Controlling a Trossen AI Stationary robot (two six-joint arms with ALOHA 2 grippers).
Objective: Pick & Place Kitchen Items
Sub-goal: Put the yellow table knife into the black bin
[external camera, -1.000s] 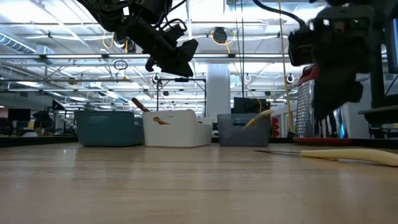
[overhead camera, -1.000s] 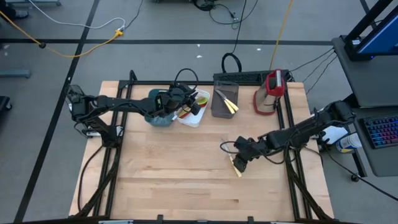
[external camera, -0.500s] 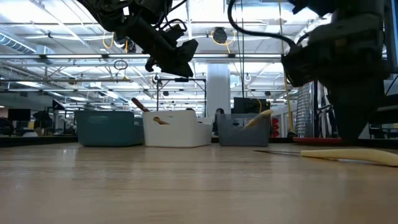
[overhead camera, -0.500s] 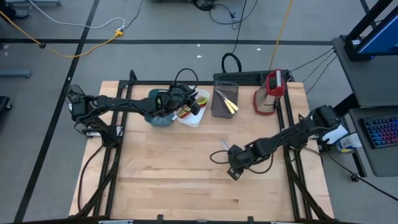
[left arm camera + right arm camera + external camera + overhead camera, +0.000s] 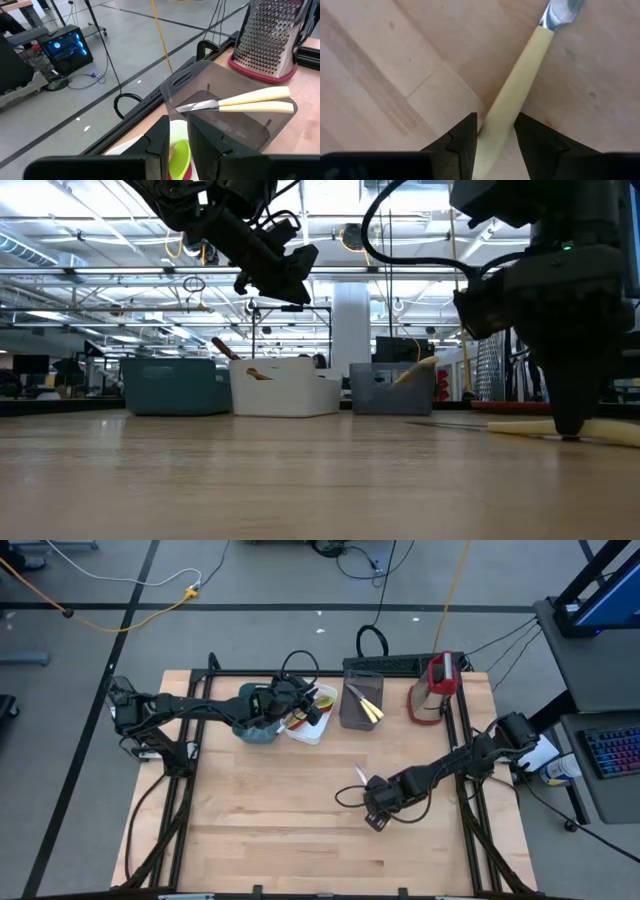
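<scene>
A pale-handled knife [image 5: 520, 80] lies flat on the wooden table, right of centre; its blade tip [image 5: 358, 773] sticks out past my right gripper [image 5: 372, 817]. That gripper points steeply down, and its open fingers [image 5: 465, 137] stand on either side of the handle at table height [image 5: 570, 430]. My left gripper [image 5: 318, 712] hangs in the air over the white tray [image 5: 305, 730] at the back. A narrow gap shows between its fingers [image 5: 178, 130], with nothing in it. My right gripper comes from above with its fingers across the knife's handle [image 5: 492, 132], near the middle. The handle nearly fills the gap between them, and I cannot tell whether either finger touches it. The knife lies flat on the table.
Along the far edge stand a teal tray [image 5: 252, 728], the white tray with a green spoon [image 5: 180, 152] and other utensils, and a grey tray [image 5: 230, 117] holding two pale-handled knives [image 5: 255, 99]. A red-based metal grater [image 5: 435, 690] stands at the back right. The near half of the table is bare wood.
My right gripper has come down and gone toward the table's near edge, tipping more steeply downward, until its fingers stand astride the knife's handle. The knife has stayed where it was.
</scene>
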